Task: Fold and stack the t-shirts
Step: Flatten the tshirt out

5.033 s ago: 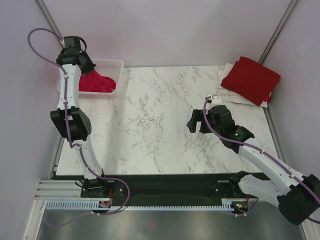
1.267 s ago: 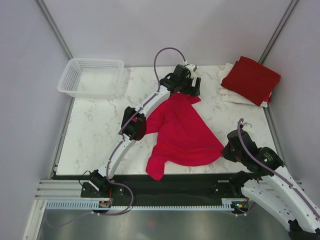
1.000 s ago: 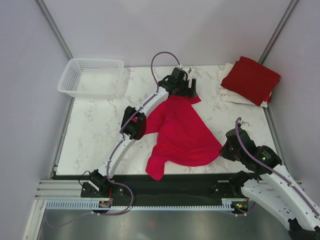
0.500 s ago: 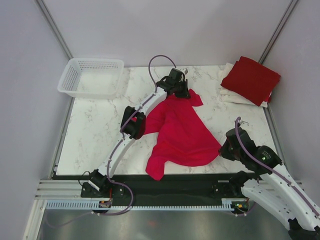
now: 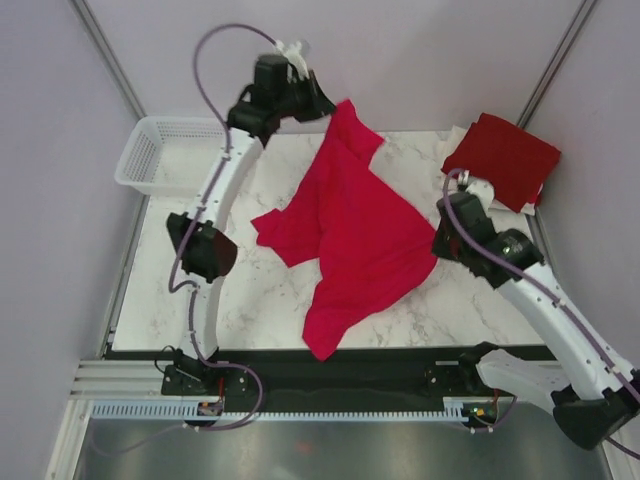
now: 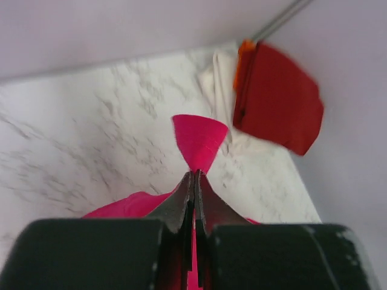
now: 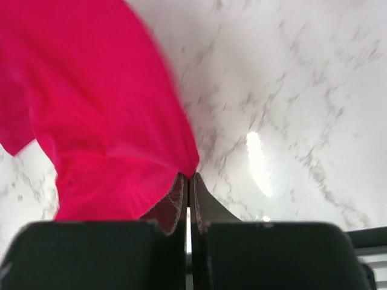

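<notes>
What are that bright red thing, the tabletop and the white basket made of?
Crimson t-shirt: soft matte cloth; it drapes and creases. Tabletop: looks like glossy white marble or a printed imitation; grey veins, a light glare. Basket: probably white plastic; thin mesh walls.

The white marbled surface (image 5: 250, 290) carries a white mesh basket (image 5: 160, 160) at its far corner, just left of the left hand (image 5: 322, 103). Beyond the right hand (image 5: 437, 245), in the other far corner, cream folded shirts (image 5: 455, 187) lie on it, a dark red shirt (image 5: 505, 155) on top. Between both hands the crimson shirt (image 5: 360, 235) drapes onto it.
</notes>
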### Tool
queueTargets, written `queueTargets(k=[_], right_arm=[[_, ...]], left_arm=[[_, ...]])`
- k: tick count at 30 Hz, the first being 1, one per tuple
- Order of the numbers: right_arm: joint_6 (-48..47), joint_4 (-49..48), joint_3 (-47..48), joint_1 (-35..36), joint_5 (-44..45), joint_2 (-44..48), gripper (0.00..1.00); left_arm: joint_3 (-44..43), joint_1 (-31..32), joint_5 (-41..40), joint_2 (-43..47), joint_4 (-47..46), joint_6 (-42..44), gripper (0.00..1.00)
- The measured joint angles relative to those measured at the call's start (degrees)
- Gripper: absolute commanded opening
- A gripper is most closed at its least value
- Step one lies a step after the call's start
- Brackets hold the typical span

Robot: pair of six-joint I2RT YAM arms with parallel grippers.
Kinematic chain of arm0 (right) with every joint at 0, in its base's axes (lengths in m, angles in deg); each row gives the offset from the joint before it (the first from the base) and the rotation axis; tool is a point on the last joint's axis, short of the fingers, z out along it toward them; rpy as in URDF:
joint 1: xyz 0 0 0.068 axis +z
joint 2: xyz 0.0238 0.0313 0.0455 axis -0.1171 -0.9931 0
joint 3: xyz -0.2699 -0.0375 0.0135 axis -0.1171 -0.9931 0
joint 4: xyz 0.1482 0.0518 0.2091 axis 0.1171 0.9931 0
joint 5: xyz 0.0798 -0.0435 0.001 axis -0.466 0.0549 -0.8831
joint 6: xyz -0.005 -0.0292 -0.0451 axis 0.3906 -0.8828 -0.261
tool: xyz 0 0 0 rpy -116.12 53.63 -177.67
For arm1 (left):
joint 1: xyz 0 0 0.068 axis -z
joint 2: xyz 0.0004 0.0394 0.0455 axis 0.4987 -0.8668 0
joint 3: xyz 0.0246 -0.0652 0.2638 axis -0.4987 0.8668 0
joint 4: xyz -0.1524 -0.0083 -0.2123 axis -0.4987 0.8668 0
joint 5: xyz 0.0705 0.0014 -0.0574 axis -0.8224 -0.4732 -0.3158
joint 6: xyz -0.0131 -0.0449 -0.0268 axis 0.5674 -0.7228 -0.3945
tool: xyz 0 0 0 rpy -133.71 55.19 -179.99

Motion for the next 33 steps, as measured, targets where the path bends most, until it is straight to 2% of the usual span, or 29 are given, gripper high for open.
queueTargets(k=[4, 7, 13, 17, 21, 29, 33], right_arm=[[-7.0, -1.4, 13.4, -9.9, 1.2, -6.5, 0.0], [-10.8, -1.9, 23.8, -15.7, 2.8, -8.9, 0.0], [-13.6, -2.4, 37.0, -17.8, 5.4, -9.0, 0.0], [-14.0, -2.2, 39.0, -17.8, 4.1, -7.1, 0.0], [-15.7, -2.1, 38.9, -17.8, 1.0, -2.8, 0.0], [-20.2, -5.0, 43.5, -17.8, -4.6, 11.8, 0.0], [-21.0, -6.5, 46.8, -17.8, -6.9, 16.1, 0.0]], left_arm=[[8.7, -5.1, -3.7, 21.2, -1.9, 2.6, 0.02], [15.8, -6.1, -7.2, 36.3, -3.1, 5.0, 0.02], [31.3, -6.1, -17.0, 58.3, -3.7, 8.6, 0.02], [39.0, -6.3, -21.6, 66.3, -2.1, 10.3, 0.02], [42.7, -6.3, -21.1, 70.7, -0.3, 13.6, 0.02], [43.0, -6.2, -13.5, 80.0, 0.0, 21.6, 0.02], [41.0, -6.2, -8.5, 85.1, -0.3, 24.2, 0.02]])
